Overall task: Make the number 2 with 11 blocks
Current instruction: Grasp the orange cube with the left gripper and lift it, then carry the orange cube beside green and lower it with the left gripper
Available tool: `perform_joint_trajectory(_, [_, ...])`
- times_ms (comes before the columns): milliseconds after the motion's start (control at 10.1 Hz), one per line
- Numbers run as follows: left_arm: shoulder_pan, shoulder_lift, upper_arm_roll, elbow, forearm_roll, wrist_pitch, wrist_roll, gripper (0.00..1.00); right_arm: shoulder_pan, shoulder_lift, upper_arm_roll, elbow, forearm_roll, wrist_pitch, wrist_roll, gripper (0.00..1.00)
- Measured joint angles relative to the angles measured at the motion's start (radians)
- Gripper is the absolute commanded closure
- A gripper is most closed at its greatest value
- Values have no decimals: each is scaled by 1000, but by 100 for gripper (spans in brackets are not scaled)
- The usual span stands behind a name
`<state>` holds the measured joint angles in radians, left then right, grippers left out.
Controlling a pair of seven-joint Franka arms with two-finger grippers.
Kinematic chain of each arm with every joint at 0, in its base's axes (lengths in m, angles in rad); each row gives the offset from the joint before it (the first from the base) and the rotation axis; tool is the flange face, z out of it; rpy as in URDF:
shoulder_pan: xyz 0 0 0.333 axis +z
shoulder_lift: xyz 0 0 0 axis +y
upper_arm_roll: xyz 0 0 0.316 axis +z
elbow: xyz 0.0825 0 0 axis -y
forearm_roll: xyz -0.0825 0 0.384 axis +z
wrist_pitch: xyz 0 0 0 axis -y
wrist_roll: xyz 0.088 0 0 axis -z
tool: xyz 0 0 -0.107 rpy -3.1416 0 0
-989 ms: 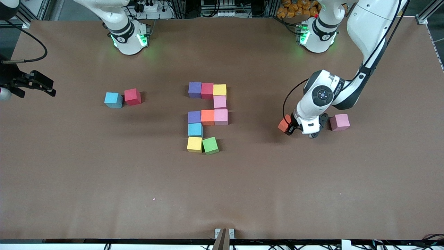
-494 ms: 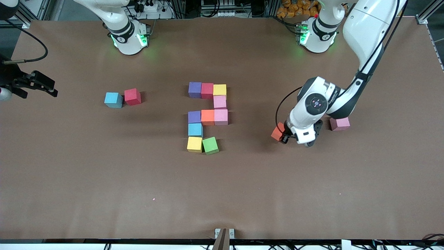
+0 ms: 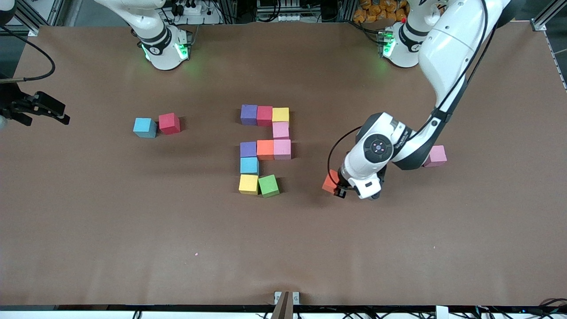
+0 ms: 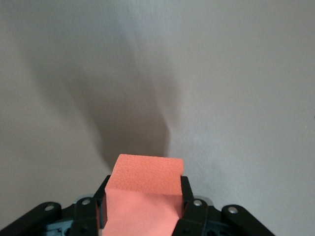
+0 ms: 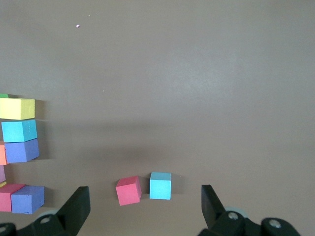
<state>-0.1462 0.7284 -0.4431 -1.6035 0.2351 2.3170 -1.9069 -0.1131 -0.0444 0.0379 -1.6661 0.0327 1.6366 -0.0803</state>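
now left gripper [image 3: 337,188] carries orange block [image 3: 330,182] closer — toward the green block [image 3: 269,185]

The table [image 3: 133,248] is plain matte brown. The blocks in the frame's centre run purple [image 3: 249,114], red [image 3: 265,115], yellow [image 3: 280,114], pink [image 3: 281,130], pink [image 3: 282,149], orange [image 3: 265,149], purple [image 3: 248,149], light blue [image 3: 249,165], yellow [image 3: 248,184], green [image 3: 269,185]. Centre-left sit a light blue cube [image 3: 145,127] and a red cube [image 3: 169,123]; centre-right are an orange cube [image 3: 330,182] and a pink cube [image 3: 436,155]. The arms are white, with green-lit bases.
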Motion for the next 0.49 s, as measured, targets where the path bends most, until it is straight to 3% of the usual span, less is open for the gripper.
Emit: perform_joint_trajectory(494, [-99,95,5,159,-11,-8,-162,77,1,0,1,1,0,0,0,0])
